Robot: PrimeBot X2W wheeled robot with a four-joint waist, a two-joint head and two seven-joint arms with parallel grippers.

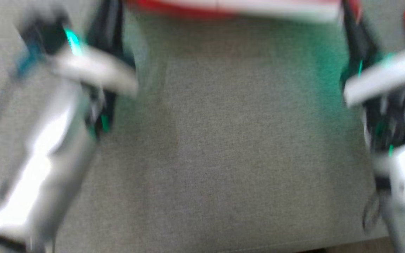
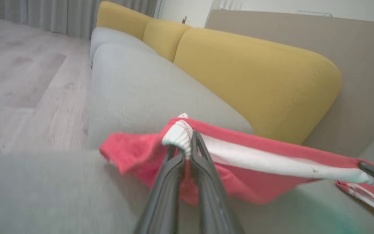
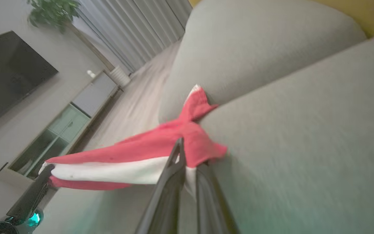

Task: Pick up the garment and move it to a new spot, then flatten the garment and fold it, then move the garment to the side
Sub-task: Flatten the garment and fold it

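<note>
The garment [image 1: 237,8] is red with a broad white band and shows blurred at the top edge of the head view, stretched between both grippers. My left gripper [image 2: 188,144] is shut on a white ribbed edge of the garment [image 2: 255,159], just above the grey sofa seat. My right gripper [image 3: 188,162] is shut on the other end of the garment [image 3: 125,159], beside the seat cushion. In the head view the left gripper [image 1: 109,8] and right gripper [image 1: 348,12] reach up to the garment's two ends. The cloth hangs taut between them.
A grey sofa seat cushion [image 1: 223,140] lies below the arms. Yellow back cushions [image 2: 255,81] line the sofa's rear. Wooden floor [image 2: 21,81] lies beyond the sofa's end. A dark TV [image 3: 8,74] and a low cabinet [image 3: 63,130] stand by the far wall.
</note>
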